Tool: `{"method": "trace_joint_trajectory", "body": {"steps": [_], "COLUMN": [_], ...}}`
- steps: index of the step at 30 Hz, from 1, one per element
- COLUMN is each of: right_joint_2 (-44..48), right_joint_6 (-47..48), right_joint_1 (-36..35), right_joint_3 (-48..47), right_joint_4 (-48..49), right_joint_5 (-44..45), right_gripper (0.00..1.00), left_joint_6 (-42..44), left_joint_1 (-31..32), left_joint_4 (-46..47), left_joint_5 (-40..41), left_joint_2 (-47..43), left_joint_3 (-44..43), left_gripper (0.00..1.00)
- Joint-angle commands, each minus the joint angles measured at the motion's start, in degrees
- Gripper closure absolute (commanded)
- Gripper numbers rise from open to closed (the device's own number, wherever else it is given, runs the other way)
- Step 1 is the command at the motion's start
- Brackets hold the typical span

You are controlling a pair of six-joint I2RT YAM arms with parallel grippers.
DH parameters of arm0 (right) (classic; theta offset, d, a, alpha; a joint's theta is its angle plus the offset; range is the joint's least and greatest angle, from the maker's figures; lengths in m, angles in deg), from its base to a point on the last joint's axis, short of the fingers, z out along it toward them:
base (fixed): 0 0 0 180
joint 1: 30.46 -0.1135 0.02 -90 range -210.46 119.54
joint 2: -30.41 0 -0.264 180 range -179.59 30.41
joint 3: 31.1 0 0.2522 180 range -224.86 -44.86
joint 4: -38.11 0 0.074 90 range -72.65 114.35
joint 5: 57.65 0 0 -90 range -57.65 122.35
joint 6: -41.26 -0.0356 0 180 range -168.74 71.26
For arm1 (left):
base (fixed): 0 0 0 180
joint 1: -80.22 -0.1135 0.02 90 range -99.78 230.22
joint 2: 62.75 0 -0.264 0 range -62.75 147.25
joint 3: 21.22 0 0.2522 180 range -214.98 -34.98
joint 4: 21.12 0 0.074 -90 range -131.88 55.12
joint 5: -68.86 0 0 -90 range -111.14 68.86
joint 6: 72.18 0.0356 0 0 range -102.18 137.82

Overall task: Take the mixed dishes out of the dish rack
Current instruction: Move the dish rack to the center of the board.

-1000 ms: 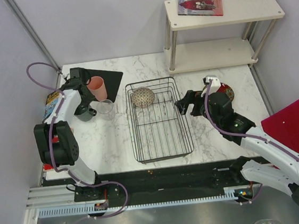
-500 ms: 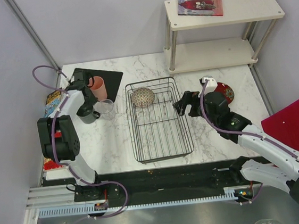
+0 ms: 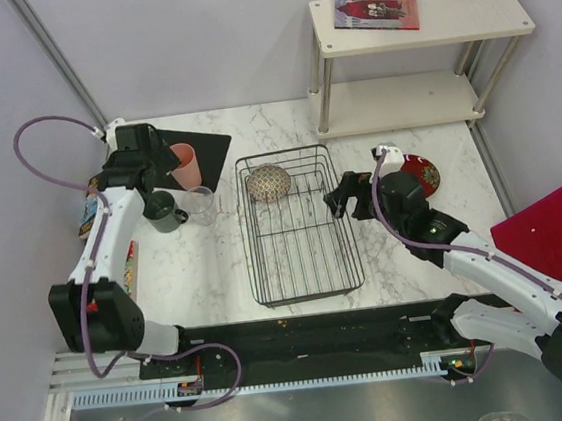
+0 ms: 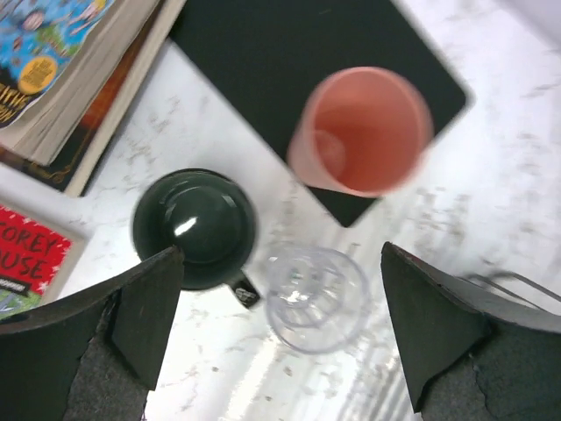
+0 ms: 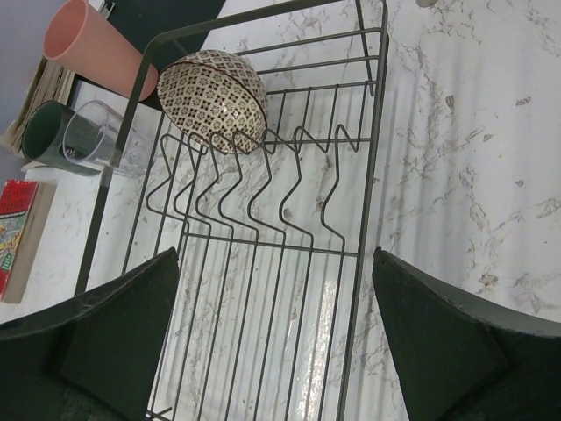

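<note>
**Dish rack station: contents at this moment**

1. Table (image 3: 416,247): white marble top that carries every item below.
2. Dish rack (image 3: 304,268): black wire basket in the middle of the table, its long sides running from the near edge to the far edge. It holds one dish.
3. Black mat (image 3: 209,146): lies flat in the far left corner.
4. Left tool (image 4: 280,263): fingers wide apart, gripping nothing. It hangs over the mug and the glass near the left edge.
5. Right tool (image 5: 273,263): fingers wide apart and empty, above the right side of the rack.
6. Red patterned plate (image 3: 424,171): lies on the table towards the right edge, outside the rack, partly hidden by the right arm.
7. Speckled bowl (image 5: 213,89): in the rack's far left corner, tipped against the wire prongs with its patterned outside showing.
8. Pink cup (image 4: 361,132): upright with its mouth up, on the mat's near corner.
9. Dark grey mug (image 4: 195,226): upright on the bare table, near the left edge.
10. Clear glass (image 4: 316,298): upright just beside the mug, between the mug and the rack.
</note>
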Motion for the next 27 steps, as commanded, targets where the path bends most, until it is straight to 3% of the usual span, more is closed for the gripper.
{"method": "trace_joint_trajectory", "body": {"steps": [1, 4, 9, 13, 17, 23, 27], "right_joint_2": [-2.1, -4.0, -9.7, -17.8, -21.2, -19.4, -14.6], "right_joint_6": [0.5, 1.0, 3.7, 4.1, 2.7, 2.3, 2.6], "right_joint_1": [-0.2, -0.2, -0.2, -0.3, -1.8, -4.3, -4.3], "right_joint_3": [-2.1, -2.9, -5.5, -6.7, -8.9, -8.3, -7.0], "right_joint_4": [2.2, 3.2, 4.3, 8.6, 9.8, 9.0, 7.8], "right_joint_5": [-0.9, -1.0, 0.1, 3.3, 2.9, 4.6, 5.4], "right_gripper": [0.02, 0.02, 0.02, 0.03, 0.04, 0.04, 0.04], "left_joint_6": [1.3, 3.1, 4.2, 12.0, 16.5, 29.6, 35.9], "left_joint_1": [11.2, 19.1, 26.8, 28.4, 28.4, 28.4, 28.4], "left_joint_4": [4.0, 5.7, 9.0, 17.3, 21.4, 36.5, 37.4], "left_joint_5": [2.3, 1.8, -1.0, 1.6, -0.6, -9.4, -11.5], "left_joint_2": [-8.2, -10.6, -13.0, -11.5, -4.8, 3.3, 7.8], "left_joint_3": [1.5, 3.5, 6.1, 10.1, 8.0, 9.9, 7.5], "left_gripper": [0.01, 0.01, 0.01, 0.01, 0.01, 0.01, 0.13]}}
